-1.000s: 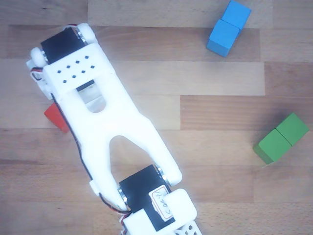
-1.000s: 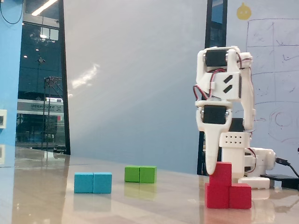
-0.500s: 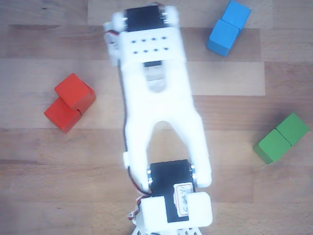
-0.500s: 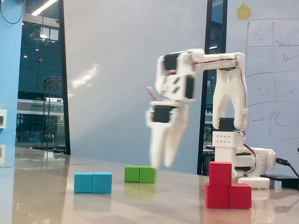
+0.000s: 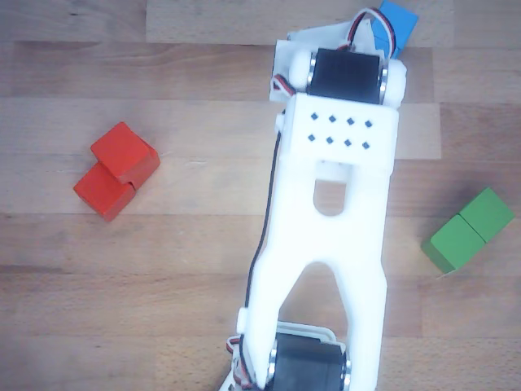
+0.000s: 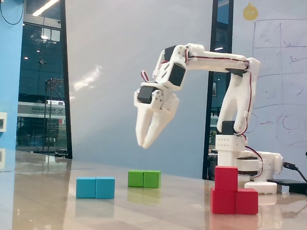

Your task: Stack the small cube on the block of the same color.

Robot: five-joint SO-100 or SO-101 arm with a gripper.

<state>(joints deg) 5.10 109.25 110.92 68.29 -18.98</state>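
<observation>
- The arm (image 5: 326, 244) hides most of the blue block (image 5: 397, 18) in the other view.
- One small cube (image 6: 226, 178) sits on one red block (image 6: 234, 201) on the surface (image 6: 120, 211); one green block (image 6: 144, 178) too.
- The pincer (image 6: 145, 142) hangs empty — fingers closed.

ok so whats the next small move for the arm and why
Probably just retract toward rest. The small cube already sits on the red block, at one end of it, in the fixed view. The tool hangs empty in the air, apart from the stack, jaws closed. Nothing looks left to place.
</observation>
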